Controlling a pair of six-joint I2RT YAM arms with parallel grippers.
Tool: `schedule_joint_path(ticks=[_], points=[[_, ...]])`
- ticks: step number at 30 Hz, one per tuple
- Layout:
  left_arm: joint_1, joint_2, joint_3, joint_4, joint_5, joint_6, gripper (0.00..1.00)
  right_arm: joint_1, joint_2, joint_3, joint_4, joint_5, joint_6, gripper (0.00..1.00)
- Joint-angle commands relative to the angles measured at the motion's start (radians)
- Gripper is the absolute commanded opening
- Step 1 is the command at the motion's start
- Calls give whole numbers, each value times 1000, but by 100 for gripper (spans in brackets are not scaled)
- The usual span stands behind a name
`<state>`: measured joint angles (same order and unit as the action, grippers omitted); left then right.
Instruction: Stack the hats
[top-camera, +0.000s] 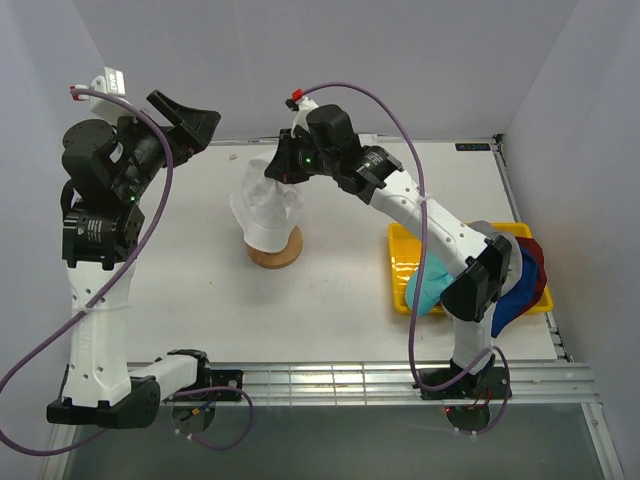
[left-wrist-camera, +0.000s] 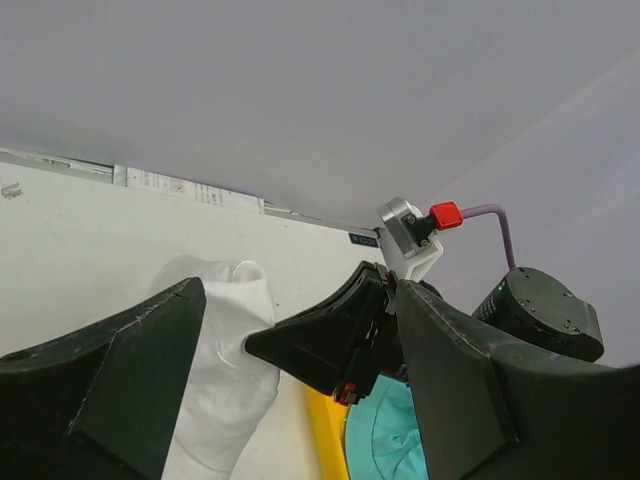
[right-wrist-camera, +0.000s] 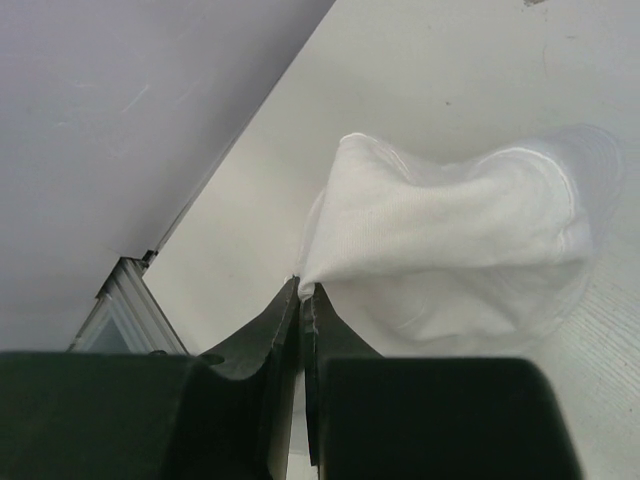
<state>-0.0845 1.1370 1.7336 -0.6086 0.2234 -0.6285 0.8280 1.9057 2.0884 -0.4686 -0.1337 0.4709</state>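
Observation:
A white bucket hat (top-camera: 265, 212) is draped over the round-headed wooden stand (top-camera: 276, 256) at the table's middle. My right gripper (top-camera: 276, 168) is shut on its far brim edge; in the right wrist view the gripper (right-wrist-camera: 302, 290) pinches the white fabric (right-wrist-camera: 450, 250), lifted into a peak. My left gripper (top-camera: 205, 125) is open and empty, raised high at the back left, well apart from the hat. In the left wrist view (left-wrist-camera: 300, 300) the white hat (left-wrist-camera: 225, 360) shows below. Teal (top-camera: 425, 290), royal blue (top-camera: 520, 290) and dark red (top-camera: 545, 275) hats lie in the tray, partly hidden by my right arm.
The yellow plastic tray (top-camera: 400, 250) sits at the right, near the table's right edge. A grey patch (top-camera: 490, 228) shows at its far side behind my right arm. White walls close the back and sides. A metal rail runs along the near edge.

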Motion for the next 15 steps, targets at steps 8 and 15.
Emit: schedule_joint_path(ticks=[8,15], points=[[2,-42,-112,21,-36,13,89,54,42,-14,28,-12,-92,8],[2,-52,-242,38,-47,7,89,66,50,-63,25,6,-104,15]])
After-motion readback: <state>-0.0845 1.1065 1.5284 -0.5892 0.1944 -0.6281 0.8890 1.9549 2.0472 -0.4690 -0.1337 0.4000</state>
